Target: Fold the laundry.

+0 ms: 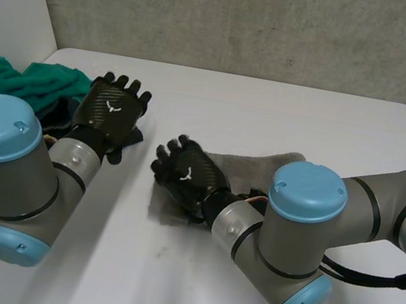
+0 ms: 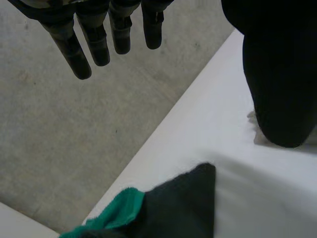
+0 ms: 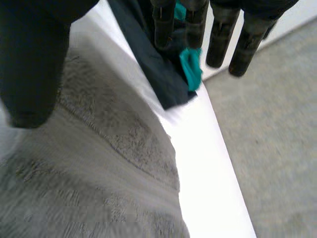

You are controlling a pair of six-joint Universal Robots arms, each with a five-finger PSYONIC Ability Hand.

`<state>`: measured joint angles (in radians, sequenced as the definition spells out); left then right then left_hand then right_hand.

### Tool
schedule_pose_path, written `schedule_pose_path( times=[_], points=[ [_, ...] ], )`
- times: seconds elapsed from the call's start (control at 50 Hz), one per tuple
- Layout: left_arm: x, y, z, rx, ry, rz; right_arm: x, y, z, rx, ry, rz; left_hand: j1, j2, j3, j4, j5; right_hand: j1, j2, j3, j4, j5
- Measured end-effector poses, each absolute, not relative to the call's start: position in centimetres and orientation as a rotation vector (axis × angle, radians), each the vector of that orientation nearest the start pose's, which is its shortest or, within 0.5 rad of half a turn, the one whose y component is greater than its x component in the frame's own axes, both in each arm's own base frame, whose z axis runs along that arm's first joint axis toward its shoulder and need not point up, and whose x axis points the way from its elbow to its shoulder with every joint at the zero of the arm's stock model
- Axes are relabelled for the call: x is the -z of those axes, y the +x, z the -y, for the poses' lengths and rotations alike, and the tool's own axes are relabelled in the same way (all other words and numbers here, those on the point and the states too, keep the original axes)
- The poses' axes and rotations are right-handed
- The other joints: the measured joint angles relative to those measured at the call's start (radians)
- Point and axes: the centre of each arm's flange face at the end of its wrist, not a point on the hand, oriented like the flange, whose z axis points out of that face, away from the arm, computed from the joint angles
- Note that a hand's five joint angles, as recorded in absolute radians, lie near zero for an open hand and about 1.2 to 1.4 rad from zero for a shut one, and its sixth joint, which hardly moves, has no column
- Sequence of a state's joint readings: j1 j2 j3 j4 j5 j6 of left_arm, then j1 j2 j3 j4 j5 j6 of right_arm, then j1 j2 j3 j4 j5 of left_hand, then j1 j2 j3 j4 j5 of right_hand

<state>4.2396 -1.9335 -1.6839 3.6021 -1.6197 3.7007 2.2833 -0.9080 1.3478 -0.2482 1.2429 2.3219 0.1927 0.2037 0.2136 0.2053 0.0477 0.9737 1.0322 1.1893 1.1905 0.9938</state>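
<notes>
where the white table [image 1: 289,112] is read as a dial from its middle, a grey towel [image 1: 252,165] is seen lying just off centre towards 3 o'clock, partly covered by the right arm [image 1: 308,226]. the right hand [image 1: 187,174] is held over the towel's 9 o'clock end. in the right wrist view its fingers [image 3: 218,44] are shown straight and spread wide from the thumb, with nothing gripped and the towel's looped surface beneath the palm. a heap of 2 other cloths is found at 10 o'clock, at the table's edge: a green cloth [image 1: 34,83] and a dark cloth [image 1: 58,115], touching each other. the left hand [image 1: 112,108] is held above the dark cloth's 3 o'clock side, apart from the towel. in the left wrist view its fingers [image 2: 94,47] are shown straight and wide, nothing held, with a corner of the dark cloth lying on the table beneath the hand. a grey concrete wall [image 1: 250,19] is seen beyond the table at 12 o'clock.
</notes>
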Motion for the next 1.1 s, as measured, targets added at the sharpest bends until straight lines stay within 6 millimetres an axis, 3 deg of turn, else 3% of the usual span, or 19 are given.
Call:
schedule_pose_path(
  times=[0.02,0.04,0.06,0.12,0.14,0.24,0.28,0.34,0.36,0.4,0.46,0.54,0.68,0.78,0.86,0.88,0.96,1.0,1.1],
  points=[
    [-19.5,-28.0,26.9,2.135,1.026,-1.915,-15.3,39.1,20.7,1.881,-1.789,-1.415,0.0,0.0,0.0,0.0,0.0,0.0,0.0,0.0,0.0,0.0],
    [-19.7,-28.2,26.8,2.147,1.026,-1.911,-15.7,38.8,21.0,1.894,-1.755,-1.455,0.0,0.0,0.0,0.0,0.0,-0.764,-0.798,-0.923,-0.92,-0.884],
    [-20.0,-28.5,26.7,2.169,1.027,-1.904,-16.5,38.3,21.6,1.914,-1.696,-1.515,0.0,0.0,0.0,0.0,0.0,-0.771,-0.811,-0.973,-0.955,-0.929],
    [-20.7,-29.5,26.4,2.223,1.027,-1.896,-17.6,37.0,22.8,1.939,-1.592,-1.615,0.0,0.0,0.0,0.0,0.0,-0.771,-0.811,-0.973,-0.955,-0.931],
    [-21.3,-30.4,26.0,2.277,1.025,-1.898,-18.8,34.5,24.8,1.957,-1.414,-1.775,0.0,0.0,0.0,0.0,0.0,-0.771,-0.811,-0.973,-0.955,-0.931],
    [-22.1,-32.3,25.3,2.373,1.021,-1.933,-19.1,30.0,27.1,1.9,-1.153,-2.018,0.0,0.0,0.0,0.0,0.0,-0.771,-0.811,-0.973,-0.955,-0.931],
    [-21.7,-33.4,25.0,2.401,1.029,-1.971,-18.3,27.8,27.6,1.834,-1.055,-2.134,0.0,0.0,0.0,0.0,0.0,-0.771,-0.811,-0.973,-0.955,-0.931],
    [-21.5,-33.8,24.9,2.404,1.037,-1.985,-18.1,27.4,27.6,1.819,-1.043,-2.155,0.0,0.0,0.0,0.0,0.0,-0.771,-0.811,-0.973,-0.955,-0.931],
    [-20.4,-34.9,24.4,2.395,1.075,-2.026,-15.8,24.9,27.7,1.716,-1.018,-2.297,0.0,0.0,0.0,0.0,0.0,-0.771,-0.808,-0.971,-0.954,-0.93],
    [-19.8,-35.4,24.2,2.383,1.097,-2.044,-14.2,23.6,27.9,1.664,-1.051,-2.372,0.0,0.0,0.0,0.0,0.0,-0.737,-0.769,-0.928,-0.927,-0.901],
    [-19.3,-35.6,23.9,2.364,1.118,-2.059,-12.7,22.4,28.6,1.631,-1.121,-2.439,0.0,0.0,0.0,0.0,0.0,-0.294,-0.251,-0.443,-0.442,-0.439],
    [-19.0,-35.5,23.6,2.342,1.131,-2.074,-12.1,21.7,29.8,1.664,-1.206,-2.461,0.0,0.0,0.0,0.0,0.0,-0.133,0.1,-0.04,-0.039,-0.062],
    [-19.8,-34.4,23.3,2.318,1.113,-2.082,-15.1,24.3,30.5,1.86,-1.31,-2.311,0.0,0.0,0.0,0.0,0.0,-0.073,0.135,-0.008,-0.001,-0.039],
    [-21.0,-32.6,24.0,2.311,1.038,-2.073,-18.6,32.1,26.1,1.965,-1.456,-1.944,0.0,0.0,0.0,0.0,0.0,-0.073,0.135,-0.008,0.0,-0.018],
    [-21.5,-31.7,24.4,2.303,0.988,-2.069,-18.5,35.2,22.9,1.928,-1.539,-1.801,0.0,0.0,0.0,0.0,0.0,-0.073,0.135,-0.008,0.0,-0.016],
    [-21.6,-31.3,24.7,2.296,0.959,-2.069,-17.8,37.1,20.5,1.878,-1.614,-1.714,0.0,0.0,0.0,0.0,0.0,-0.073,0.135,-0.01,-0.005,-0.016],
    [-21.6,-30.5,25.1,2.279,0.908,-2.073,-16.2,38.6,18.1,1.8,-1.703,-1.654,0.0,0.0,0.0,0.0,0.0,-0.272,-0.064,-0.208,-0.205,-0.207],
    [-21.6,-30.4,25.3,2.274,0.896,-2.076,-15.6,38.8,17.5,1.767,-1.712,-1.66,0.0,0.0,0.0,0.0,0.0,-0.746,-0.709,-0.836,-0.83,-0.806],
    [-21.8,-30.7,25.2,2.29,0.894,-2.072,-16.6,37.7,19.1,1.747,-1.511,-1.782,0.0,0.0,0.0,0.0,0.0,-0.771,-0.811,-0.974,-0.956,-0.933]
  ],
)
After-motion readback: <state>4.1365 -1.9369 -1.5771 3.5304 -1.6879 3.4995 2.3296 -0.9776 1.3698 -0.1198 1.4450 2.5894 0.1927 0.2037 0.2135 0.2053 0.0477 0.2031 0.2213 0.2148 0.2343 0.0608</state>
